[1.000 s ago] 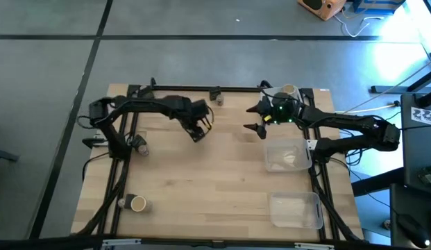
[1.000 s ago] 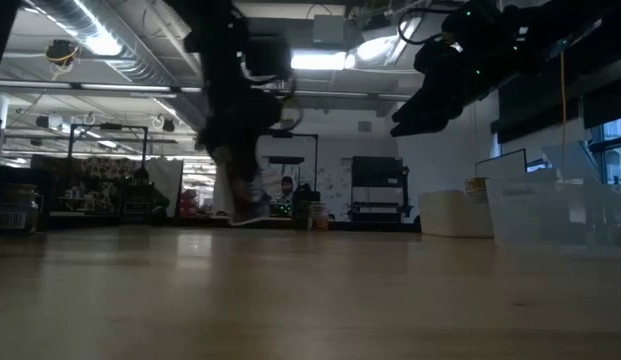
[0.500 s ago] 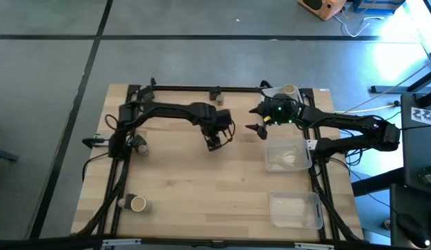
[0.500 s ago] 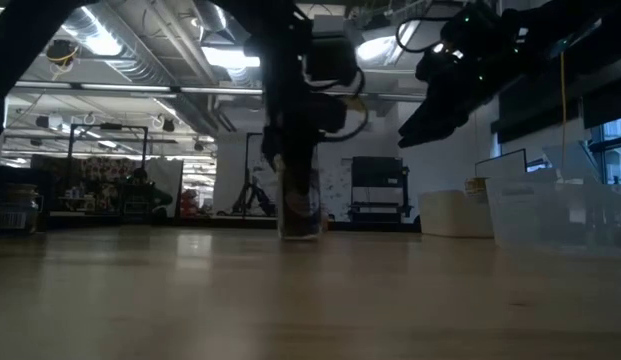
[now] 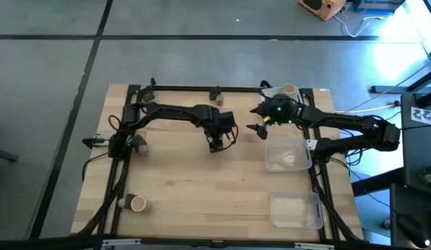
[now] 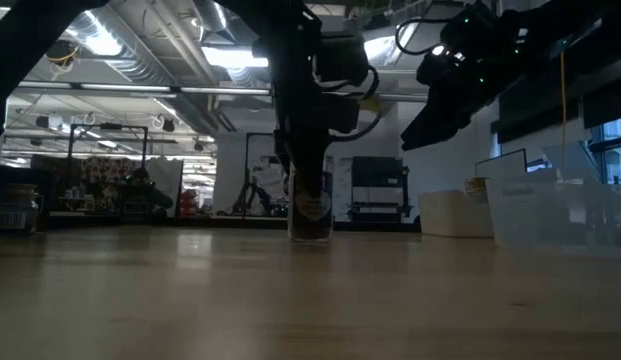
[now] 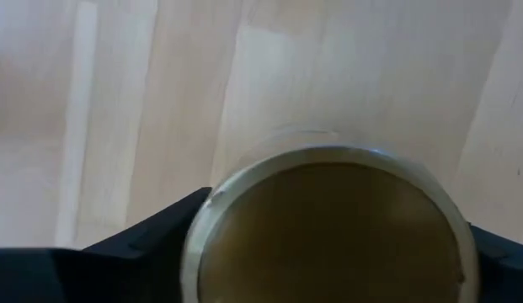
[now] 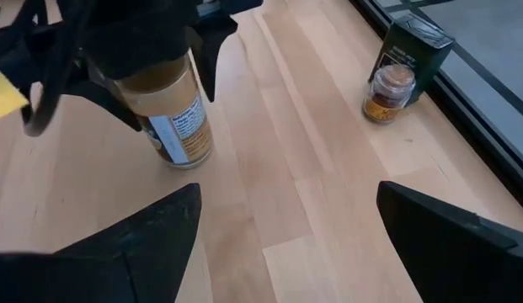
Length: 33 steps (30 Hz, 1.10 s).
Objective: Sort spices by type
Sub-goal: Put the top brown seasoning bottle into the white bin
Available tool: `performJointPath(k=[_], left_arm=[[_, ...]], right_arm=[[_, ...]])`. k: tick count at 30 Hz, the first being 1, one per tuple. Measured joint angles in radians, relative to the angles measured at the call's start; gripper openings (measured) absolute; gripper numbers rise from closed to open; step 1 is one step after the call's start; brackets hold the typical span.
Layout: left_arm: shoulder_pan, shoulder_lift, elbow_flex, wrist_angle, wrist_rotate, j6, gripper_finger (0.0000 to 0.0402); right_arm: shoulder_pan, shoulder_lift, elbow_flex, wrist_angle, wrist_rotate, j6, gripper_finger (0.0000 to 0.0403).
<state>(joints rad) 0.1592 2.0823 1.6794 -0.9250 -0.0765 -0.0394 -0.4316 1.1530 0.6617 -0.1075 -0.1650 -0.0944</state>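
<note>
A: Where does the sorting stand?

B: Early, I'd judge. The left hand (image 5: 215, 144) is letting go of a clear round jar of tan spice with a white label (image 8: 173, 118), standing on the wooden surface (image 5: 201, 187) directly under it.

A: And the right hand (image 5: 255, 118)?

B: Spread wide, holding nothing, hovering beside the jar. Beyond it sit a small round orange-filled jar (image 8: 387, 94) and a dark green blocky tin (image 8: 415, 48), touching. One tan-topped jar is at the front left, another in the back right tray. The other clear plastic trays (image 5: 287, 154) look empty.

A: Anything unclear?

B: The left wrist view shows little but the jar's top; whether the jar rests fully on the wood, I can't tell.
</note>
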Motion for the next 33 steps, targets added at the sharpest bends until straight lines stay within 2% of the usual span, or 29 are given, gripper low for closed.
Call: performJointPath(k=[4,12,17,21,26,30,33], left_arm=[[-0.012,-0.013,0.0,-0.024,-0.008,0.021,0.0322],[-0.028,-0.125,0.002,-0.127,-0.012,0.023,0.0323],[-0.036,-0.219,-0.031,-0.161,-0.045,0.02,0.0323],[-0.049,-0.31,-0.168,-0.091,-0.066,0.017,0.0323],[-0.072,-0.441,-0.442,0.142,-0.066,0.001,0.0324],[-0.09,-0.511,-0.631,0.372,-0.067,-0.036,0.0324],[-0.102,-0.52,-0.724,0.518,-0.066,-0.058,0.0324]], right_arm=[[0.0,0.0,0.0,0.0,-0.002,0.0,0.0358],[0.003,0.004,0.0,0.062,-0.009,0.007,0.0358],[0.069,0.036,0.0,0.154,-0.041,0.009,0.0358],[0.136,0.093,0.0,0.268,-0.037,0.01,0.0358],[0.199,0.188,0.002,0.434,-0.028,0.014,0.0358],[0.235,0.273,0.045,0.463,-0.027,0.014,0.0358],[0.256,0.343,0.101,0.453,-0.027,0.017,0.0358]])
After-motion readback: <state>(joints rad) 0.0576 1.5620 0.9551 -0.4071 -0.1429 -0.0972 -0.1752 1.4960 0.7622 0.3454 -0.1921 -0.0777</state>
